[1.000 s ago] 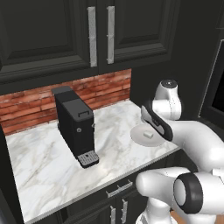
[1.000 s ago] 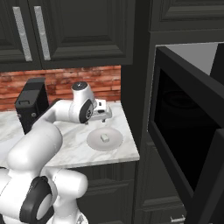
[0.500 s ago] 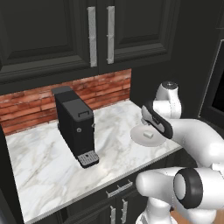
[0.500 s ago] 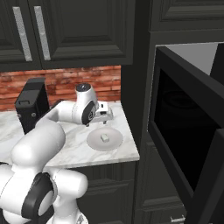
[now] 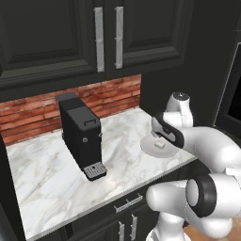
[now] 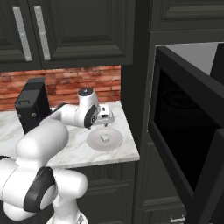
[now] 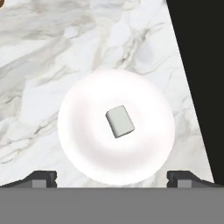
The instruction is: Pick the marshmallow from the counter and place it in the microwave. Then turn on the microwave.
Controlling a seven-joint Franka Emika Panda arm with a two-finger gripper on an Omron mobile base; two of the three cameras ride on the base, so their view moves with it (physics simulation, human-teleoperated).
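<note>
The marshmallow (image 7: pixel 119 121), a tiny whitish-grey cube, lies near the middle of a round plate (image 7: pixel 83 144) on the marble counter (image 7: pixel 43 43). My gripper (image 7: pixel 112 177) hangs above the plate and looks down on it. It is open, with nothing between its tips. From the right base view the gripper (image 6: pixel 105 118) sits just above the marshmallow (image 6: pixel 105 138) and the plate (image 6: pixel 92 141). The microwave (image 6: pixel 183 127) is built in at the right, its dark door (image 6: pixel 210 175) swung open. In the left base view the marshmallow (image 5: pixel 159 146) shows beside my hand.
A black coffee machine (image 5: pixel 82 136) stands on the counter (image 5: pixel 42 174) to the left of the plate, also in the right base view (image 6: pixel 33 107). A brick backsplash (image 5: pixel 33 115) runs behind. The counter's right edge (image 7: pixel 183 87) lies close beside the plate.
The gripper has shifted slightly right and lower, settling over the plate. It stays open. The marshmallow and plate have not moved.
</note>
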